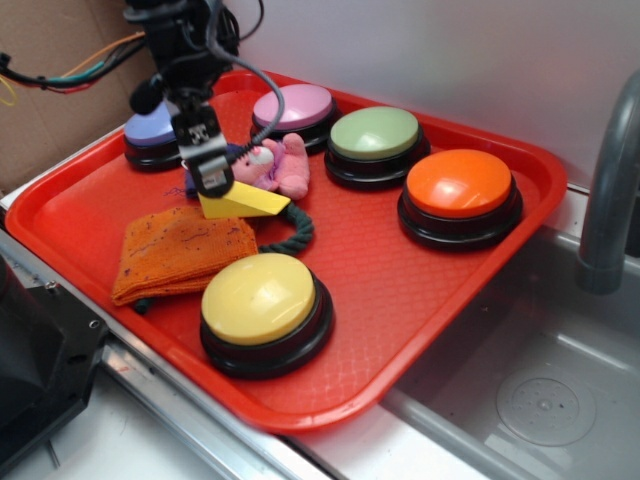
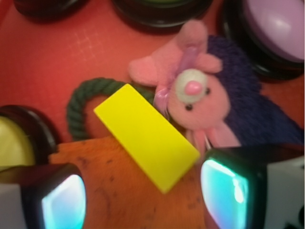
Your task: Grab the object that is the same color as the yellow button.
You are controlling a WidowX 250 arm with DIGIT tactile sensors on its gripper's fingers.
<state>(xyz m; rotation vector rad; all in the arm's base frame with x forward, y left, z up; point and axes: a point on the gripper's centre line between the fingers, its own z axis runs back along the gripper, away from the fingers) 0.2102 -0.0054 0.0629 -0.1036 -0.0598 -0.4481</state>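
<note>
You have a red tray point(image 1: 420, 300) holding orange point(image 1: 459, 183), green point(image 1: 375, 132), pink point(image 1: 293, 106) and lilac point(image 1: 150, 127) buttons, a pink rabbit point(image 2: 190, 95), orange cloth point(image 1: 180, 250) and green rope point(image 2: 83, 98).

Arm: black articulated robot arm point(image 1: 185, 40), entering at the upper left of the exterior frame, wrist section pointing steeply downward; bundled cables, black with coloured strands, trail off toward the left edge.

Gripper: black two-fingered gripper point(image 1: 212, 170), upper left quadrant of the exterior frame, fingers directed down. In the wrist frame the two finger pads point(image 2: 64, 205), dark-rimmed with pale cyan faces, occupy the lower left and lower right corners, set wide apart, jaws spread.

Contact: none evident at the pads in the wrist frame; the exterior view is too oblique to confirm, so clearance is probable only.
</note>
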